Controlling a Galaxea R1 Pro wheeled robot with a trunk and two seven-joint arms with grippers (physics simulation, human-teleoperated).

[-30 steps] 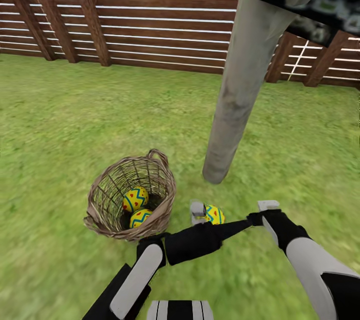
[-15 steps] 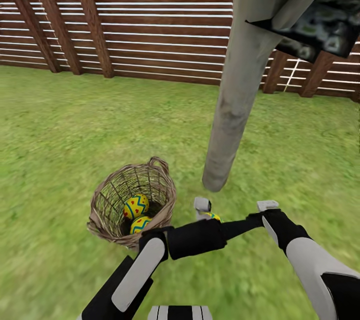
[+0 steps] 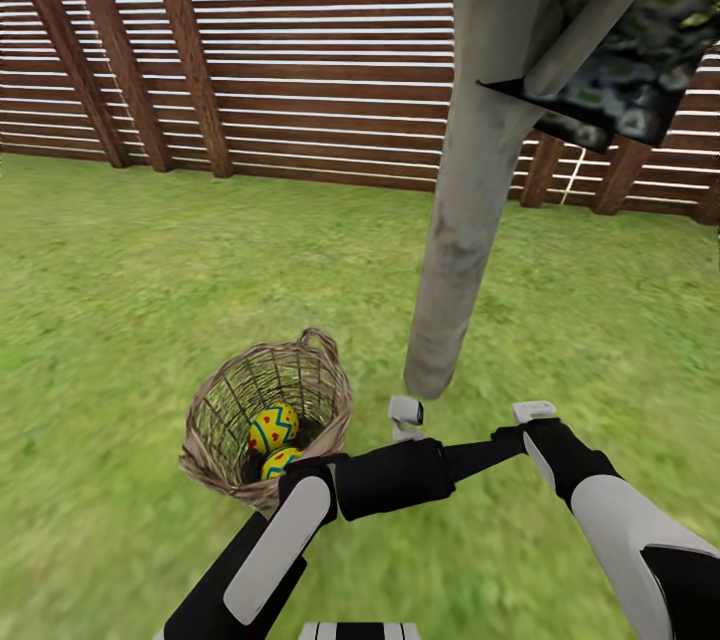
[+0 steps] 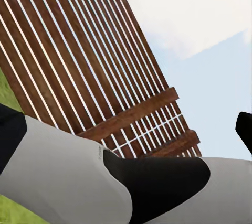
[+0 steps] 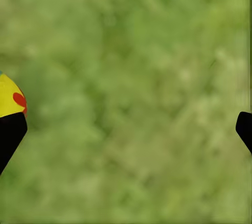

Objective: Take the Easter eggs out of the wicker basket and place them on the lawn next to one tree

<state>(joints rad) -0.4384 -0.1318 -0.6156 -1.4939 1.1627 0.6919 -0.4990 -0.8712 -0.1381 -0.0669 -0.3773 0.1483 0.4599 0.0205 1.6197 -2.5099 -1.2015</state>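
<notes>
Two eggs (image 3: pixel 272 428) in basket (image 3: pixel 330 410); wrist shows third (image 5: pixel 10 97).

No readable text, label, brand, number or sign appears anywhere in these views. The eggs (image 3: pixel 272 426) carry only painted zigzag bands and red marks, not letters, and the fence (image 3: pixel 300 70) slats are plain wood.
</notes>
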